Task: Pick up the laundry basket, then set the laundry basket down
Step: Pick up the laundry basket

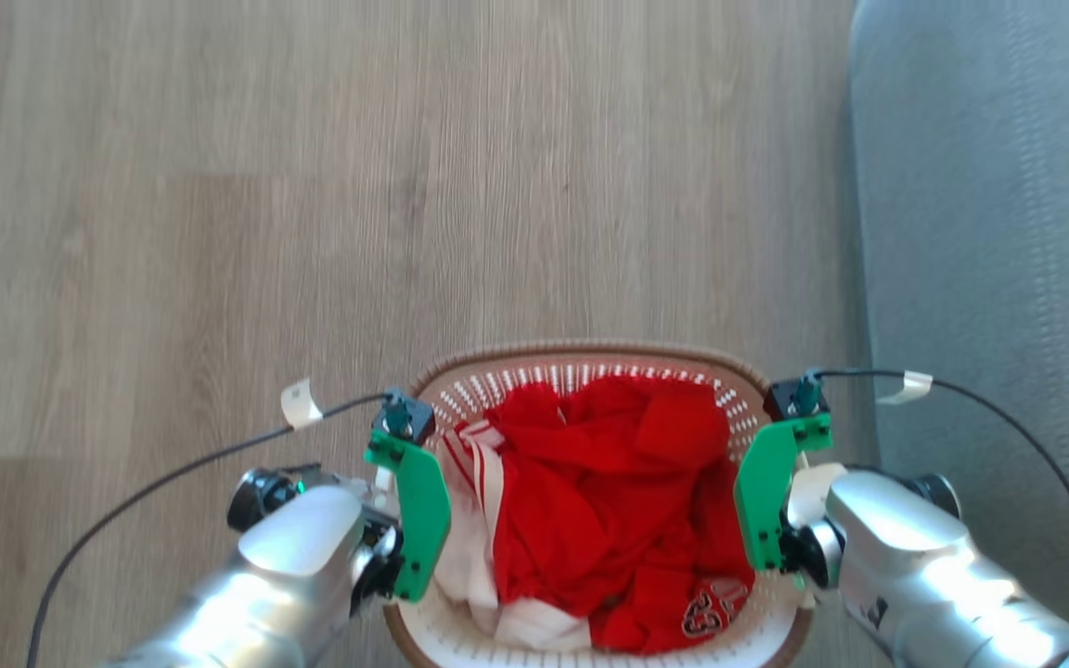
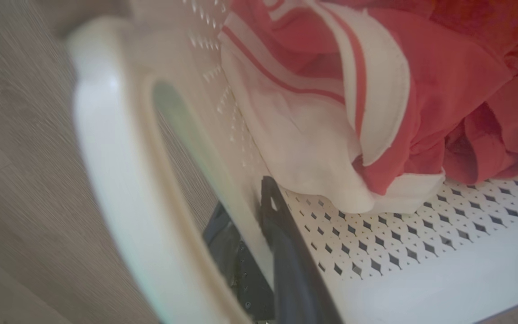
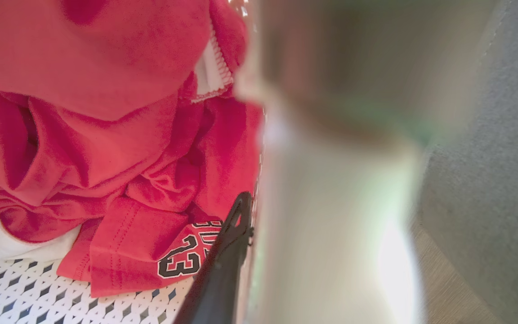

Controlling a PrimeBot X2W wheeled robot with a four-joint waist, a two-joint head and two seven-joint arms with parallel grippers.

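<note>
Pickup step, we judge: our left gripper (image 2: 243, 202) pinches the laundry basket (image 1: 590, 351) wall between its fingers; the right gripper (image 3: 254, 207) does too. Next: lift level.

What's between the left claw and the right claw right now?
The laundry basket, heaped with red and white clothes, spans the stretch between the left claw and the right claw; the head view shows it.

The laundry basket (image 1: 590, 351) is holding a heap of red and white clothes (image 1: 609, 501), its brown rim and holey white walls pointing straight up.
</note>
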